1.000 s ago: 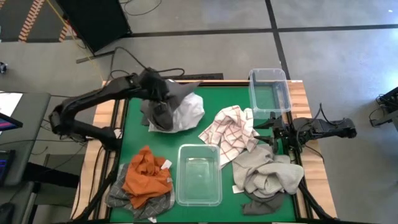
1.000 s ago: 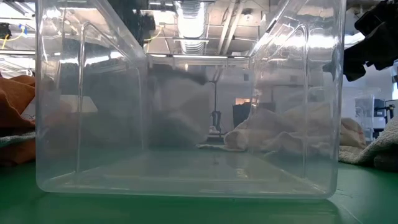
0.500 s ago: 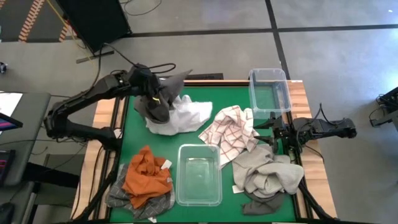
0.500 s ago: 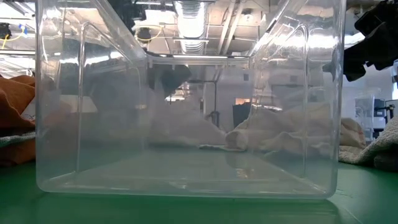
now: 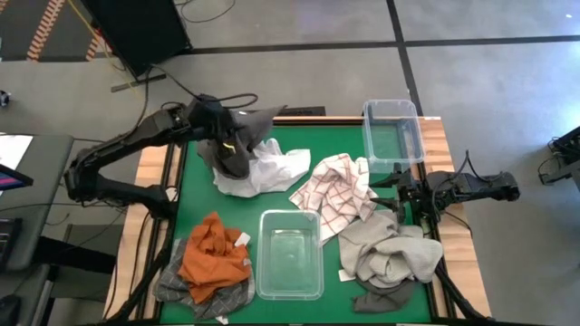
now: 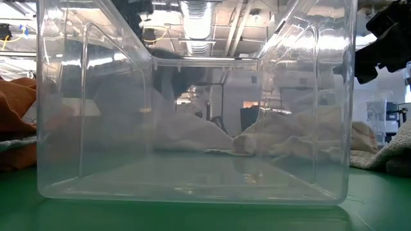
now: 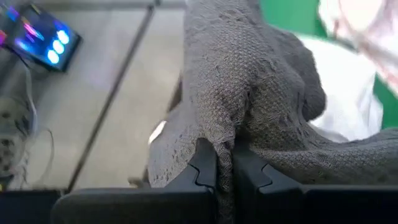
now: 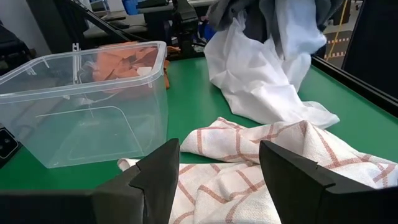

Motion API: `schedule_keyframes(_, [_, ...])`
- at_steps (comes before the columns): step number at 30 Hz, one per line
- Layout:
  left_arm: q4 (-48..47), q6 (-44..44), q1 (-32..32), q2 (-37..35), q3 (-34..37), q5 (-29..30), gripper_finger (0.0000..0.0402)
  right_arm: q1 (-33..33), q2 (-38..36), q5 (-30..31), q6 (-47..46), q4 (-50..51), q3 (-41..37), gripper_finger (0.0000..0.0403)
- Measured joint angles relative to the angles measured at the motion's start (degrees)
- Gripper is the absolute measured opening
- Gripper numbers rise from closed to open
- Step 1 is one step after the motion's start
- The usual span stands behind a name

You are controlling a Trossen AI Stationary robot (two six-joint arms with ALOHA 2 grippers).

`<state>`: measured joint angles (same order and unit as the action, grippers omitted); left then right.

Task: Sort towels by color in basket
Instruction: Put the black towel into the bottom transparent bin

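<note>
I have the left gripper up over the far-left part of the green table, its fingers pinched tight on a fold of the dark grey towel, which hangs bunched from it. The lower end of that towel drapes onto the white towel, itself partly lifted and crumpled beneath it, with one end trailing flat on the table surface toward the middle.

My right gripper waits low at the right edge, fingers partly open with nothing between them, pointing across the red-checked towel that lies just in front of it.

One clear bin stands near the front centre of the table and a second clear bin stands at the far-right corner (I can see no cloth inside either of them from above).

At the front left, the rust orange towel sits heaped on a heathered grey towel, touching the side of the near bin. At the front right a beige-grey towel lies piled on another dark grey cloth, just beside the right gripper and well apart from the left one
</note>
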<state>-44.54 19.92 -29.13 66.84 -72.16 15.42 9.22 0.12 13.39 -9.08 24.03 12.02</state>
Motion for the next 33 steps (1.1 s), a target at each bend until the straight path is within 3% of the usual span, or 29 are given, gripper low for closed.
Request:
schedule_keyframes(11, [2.63,-2.03,0.18,-6.13,-3.24,0.41,0.0043,0.01,0.0,0.0,0.0,0.04,0.01,0.0249])
schedule_keyframes(23, [0.03,-1.37,0.34,-5.31,-3.22,0.35,0.007,0.01,0.01,0.0,0.0,0.02,0.01,0.0249])
schedule_keyframes(29, [-2.02,0.09,0.47,-3.81,-2.39,0.35,0.0014,0.01,0.01,0.01,0.01,0.02,0.01,0.0249])
schedule_keyframes(33, [0.77,0.44,1.0,-4.23,-2.38,0.7,0.0008,0.01,0.0,0.0,0.01,0.02,-0.01,0.0249])
